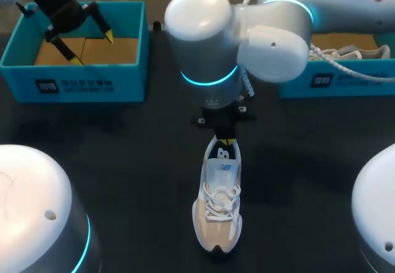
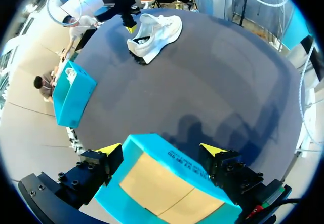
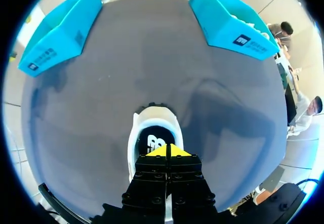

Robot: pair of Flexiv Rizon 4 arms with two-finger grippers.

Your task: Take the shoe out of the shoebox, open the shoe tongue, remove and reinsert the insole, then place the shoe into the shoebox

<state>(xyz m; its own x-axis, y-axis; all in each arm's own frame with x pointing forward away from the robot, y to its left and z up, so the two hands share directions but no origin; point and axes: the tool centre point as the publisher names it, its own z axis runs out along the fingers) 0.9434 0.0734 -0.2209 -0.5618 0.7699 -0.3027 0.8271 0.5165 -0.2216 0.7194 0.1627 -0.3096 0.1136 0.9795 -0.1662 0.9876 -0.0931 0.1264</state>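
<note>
The shoe [image 1: 219, 205] is out of its box and stands upright on the dark worktop [image 1: 136, 162], lower middle of the frame, toe toward the bottom edge. Makes sense to me, since the tongue and insole fiddling needs open room around it.

The right gripper [image 1: 226, 141] comes in from the upper right and hangs right over the shoe's opening. Its jaws are pinched together with no gap I can see. In its own wrist camera the dark insole [image 3: 154, 139] shows just ahead of the tips. I can't tell if any tongue material is caught in there. My guess is this is the tongue-opening step, so fairly early on.

The left gripper [image 1: 93, 49] sits upper left above the empty shoebox [image 1: 74, 88], jaws spread wide and holding nothing. It's probably there to stay clear of the other arm, near where the shoe ends up. A second teal box [image 1: 333, 78] at the upper right has another shoe [image 1: 352, 54] in it.
</note>
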